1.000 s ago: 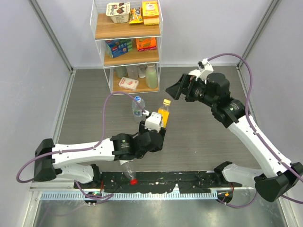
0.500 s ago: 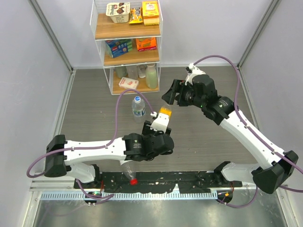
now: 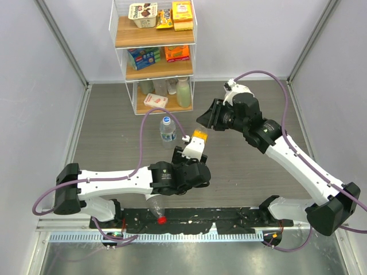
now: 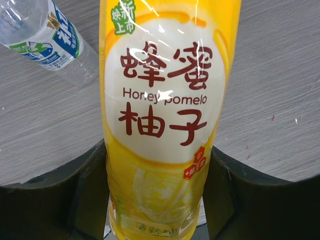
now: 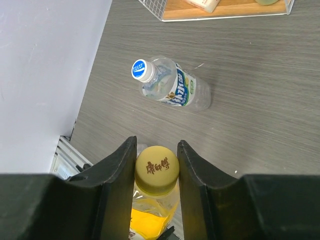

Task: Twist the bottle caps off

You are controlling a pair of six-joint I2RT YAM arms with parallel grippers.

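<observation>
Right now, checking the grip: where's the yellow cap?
Lower centre of the right wrist view: yellow cap pinched in the right gripper, atop the yellow bottle the left gripper holds.

Dark grey wood-grain table (image 3: 114,132). A clear blue-label water bottle (image 3: 167,129) stands upright mid-table. There's a white wire shelf rack (image 3: 172,41) at the far edge, and a red-capped clear bottle (image 3: 153,206) lying on its side near the front.

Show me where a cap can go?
Bare grey table left of the clear blue-labelled plastic bottle, or right of the right arm. Crowded middle: left gripper holds the yellow plastic bottle, right gripper its round yellow cap.
</observation>
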